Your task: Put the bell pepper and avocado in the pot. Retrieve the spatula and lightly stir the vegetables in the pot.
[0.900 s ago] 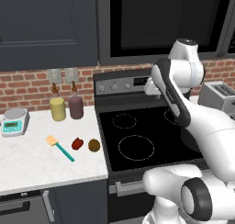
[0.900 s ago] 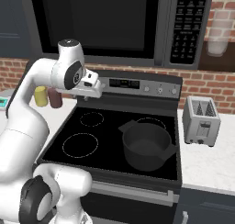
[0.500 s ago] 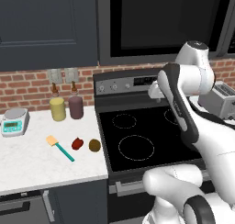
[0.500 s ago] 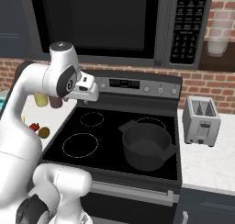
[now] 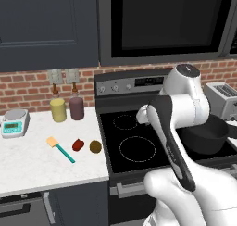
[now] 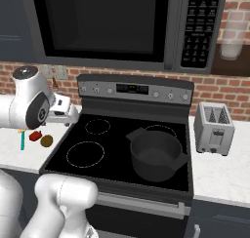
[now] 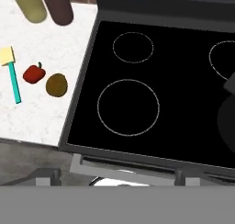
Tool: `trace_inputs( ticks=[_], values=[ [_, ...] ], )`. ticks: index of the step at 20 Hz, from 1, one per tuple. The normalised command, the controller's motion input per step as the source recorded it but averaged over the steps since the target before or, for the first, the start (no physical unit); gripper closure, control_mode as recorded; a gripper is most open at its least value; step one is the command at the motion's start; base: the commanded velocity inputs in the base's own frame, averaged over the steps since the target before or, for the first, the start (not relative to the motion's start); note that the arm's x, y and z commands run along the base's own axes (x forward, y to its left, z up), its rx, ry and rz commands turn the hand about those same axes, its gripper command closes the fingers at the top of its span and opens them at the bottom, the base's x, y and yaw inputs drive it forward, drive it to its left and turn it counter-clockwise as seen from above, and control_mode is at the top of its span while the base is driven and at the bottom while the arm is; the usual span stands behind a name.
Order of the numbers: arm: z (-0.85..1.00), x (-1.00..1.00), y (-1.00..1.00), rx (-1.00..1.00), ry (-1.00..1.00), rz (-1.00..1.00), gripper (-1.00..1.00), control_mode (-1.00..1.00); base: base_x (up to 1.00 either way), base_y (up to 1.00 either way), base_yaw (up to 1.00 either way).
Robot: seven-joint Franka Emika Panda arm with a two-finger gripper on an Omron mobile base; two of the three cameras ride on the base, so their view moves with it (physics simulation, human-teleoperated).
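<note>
The dark red bell pepper (image 5: pixel 77 145) and the olive-brown avocado (image 5: pixel 95 147) lie side by side on the white counter, left of the stove. Just left of them lies the spatula (image 5: pixel 60 149), teal handle and yellow blade. The hand view shows the pepper (image 7: pixel 34 73), avocado (image 7: pixel 57 85) and spatula (image 7: pixel 13 78) at its left. The dark pot (image 6: pixel 156 154) stands on the stove's right front burner, nothing visible inside. My gripper (image 7: pixel 117 177) hangs open above the stove's front left, its fingertips (image 7: pixel 45 175) wide apart with nothing between them.
Two bottles (image 5: pixel 58 109) (image 5: pixel 76 107) stand at the back of the counter, a kitchen scale (image 5: pixel 14 123) at its far left. A toaster (image 6: pixel 214 127) sits right of the stove. A microwave hangs above the black stovetop (image 6: pixel 97 149).
The arm has swung its hand left and down, from over the back of the stove to above its left burners. The jaws have opened wide.
</note>
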Motion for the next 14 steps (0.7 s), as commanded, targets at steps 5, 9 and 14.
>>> trace_inputs(
  ticks=[5,9,14],
  values=[
    [0.00,0.04,0.93,-0.05,0.00,0.00,-1.00,-1.00,0.00,0.00,0.00],
    [-0.17,0.11,0.86,-0.01,0.07,0.00,-1.00,-1.00,0.00,0.00,0.00],
    [-0.47,0.13,0.19,0.03,0.16,0.02,-1.00,-1.00,0.00,0.00,0.00]
  ],
)
